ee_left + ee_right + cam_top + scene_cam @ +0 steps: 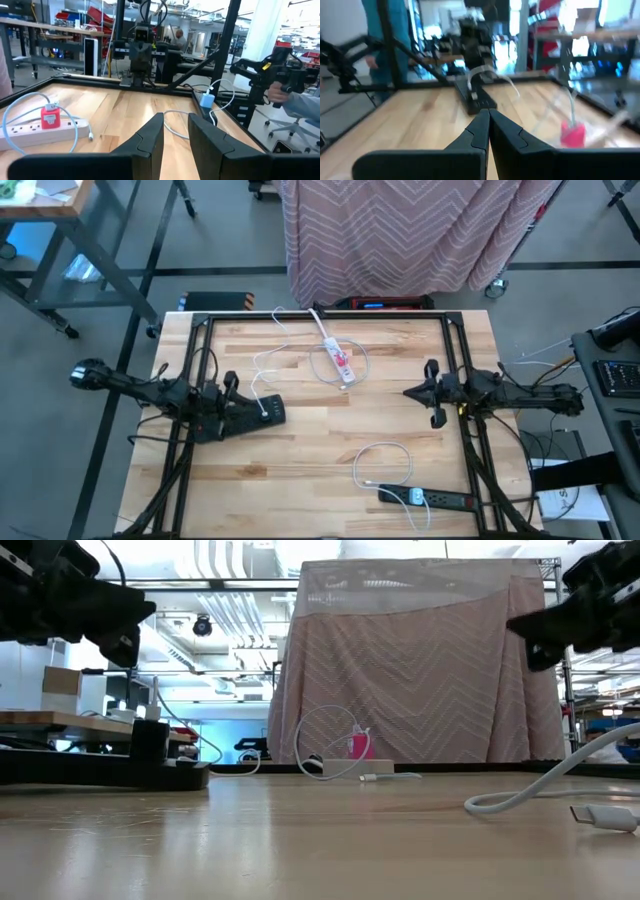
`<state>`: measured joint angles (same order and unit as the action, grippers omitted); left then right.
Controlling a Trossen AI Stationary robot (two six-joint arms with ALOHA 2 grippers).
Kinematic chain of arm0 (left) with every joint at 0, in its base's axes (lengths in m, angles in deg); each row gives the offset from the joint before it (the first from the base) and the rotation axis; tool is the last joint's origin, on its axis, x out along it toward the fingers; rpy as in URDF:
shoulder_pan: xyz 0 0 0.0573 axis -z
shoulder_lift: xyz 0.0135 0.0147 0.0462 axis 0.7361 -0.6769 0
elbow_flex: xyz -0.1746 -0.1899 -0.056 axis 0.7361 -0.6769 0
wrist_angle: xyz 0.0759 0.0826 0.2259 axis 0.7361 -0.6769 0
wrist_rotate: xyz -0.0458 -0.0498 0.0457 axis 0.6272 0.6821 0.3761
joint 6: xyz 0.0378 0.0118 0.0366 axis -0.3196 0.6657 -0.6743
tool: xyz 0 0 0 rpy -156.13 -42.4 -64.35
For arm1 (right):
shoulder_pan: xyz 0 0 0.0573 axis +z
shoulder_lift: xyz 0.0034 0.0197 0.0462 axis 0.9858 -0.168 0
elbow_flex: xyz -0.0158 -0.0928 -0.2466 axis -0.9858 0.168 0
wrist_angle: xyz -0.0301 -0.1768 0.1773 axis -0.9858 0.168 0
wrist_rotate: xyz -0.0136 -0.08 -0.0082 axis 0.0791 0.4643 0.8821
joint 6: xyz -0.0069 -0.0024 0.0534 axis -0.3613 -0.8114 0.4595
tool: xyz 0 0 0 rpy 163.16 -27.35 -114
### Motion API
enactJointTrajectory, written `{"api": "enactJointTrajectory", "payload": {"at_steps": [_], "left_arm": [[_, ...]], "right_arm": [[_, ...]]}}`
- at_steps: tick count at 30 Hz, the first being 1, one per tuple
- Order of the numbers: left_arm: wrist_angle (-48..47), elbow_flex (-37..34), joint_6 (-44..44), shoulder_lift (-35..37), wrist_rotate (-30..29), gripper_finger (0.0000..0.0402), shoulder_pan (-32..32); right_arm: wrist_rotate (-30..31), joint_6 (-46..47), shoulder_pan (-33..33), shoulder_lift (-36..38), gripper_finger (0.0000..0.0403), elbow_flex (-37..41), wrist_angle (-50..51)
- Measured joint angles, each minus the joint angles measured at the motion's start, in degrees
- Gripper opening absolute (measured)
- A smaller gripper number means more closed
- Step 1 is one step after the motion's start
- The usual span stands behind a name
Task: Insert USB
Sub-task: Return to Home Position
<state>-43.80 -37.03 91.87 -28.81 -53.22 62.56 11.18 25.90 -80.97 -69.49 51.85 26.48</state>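
Observation:
A white USB cable [385, 465] lies in a loop on the table's near right part, its plug end [600, 817] resting flat on the wood. It runs to a black power strip [440, 500] with a blue adapter [207, 100]. A second black power strip [250, 415] lies by the left arm with a white cable in it. A white power strip [335, 360] with a red plug [50, 117] lies at the far middle. My left gripper [175, 127] hangs slightly open above the table's left part. My right gripper [488, 117] hangs shut above the right part. Neither touches anything.
A black metal frame [320, 315] runs round the table's far edge and sides. A pink patterned cloth [420, 670] hangs behind the far edge. A person's sleeve and hand [295, 100] show beyond the table's near side. Bare wood lies between the two arms.

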Motion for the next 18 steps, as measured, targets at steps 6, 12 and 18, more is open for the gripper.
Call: {"api": "enactJointTrajectory", "payload": {"at_steps": [6, 12, 18], "left_arm": [[2.45, 0.0, -2.1, 0.42, -0.02, 0.0074, 0.0], [2.45, 0.12, -2.16, 0.16, -2.63, 0.0075, 0.0], [2.4, 0.37, -2.14, -1.18, -2.6, 0.0075, 0.0]], "right_arm": [[0.82, 0.6, -0.03, -0.2, 0.0, 0.0, 3.11], [1.42, 0.57, -0.04, -0.17, 0.0, 0.0, 3.14], [1.48, 0.57, -0.03, -0.17, 0.0, 0.0, 3.17]]}}
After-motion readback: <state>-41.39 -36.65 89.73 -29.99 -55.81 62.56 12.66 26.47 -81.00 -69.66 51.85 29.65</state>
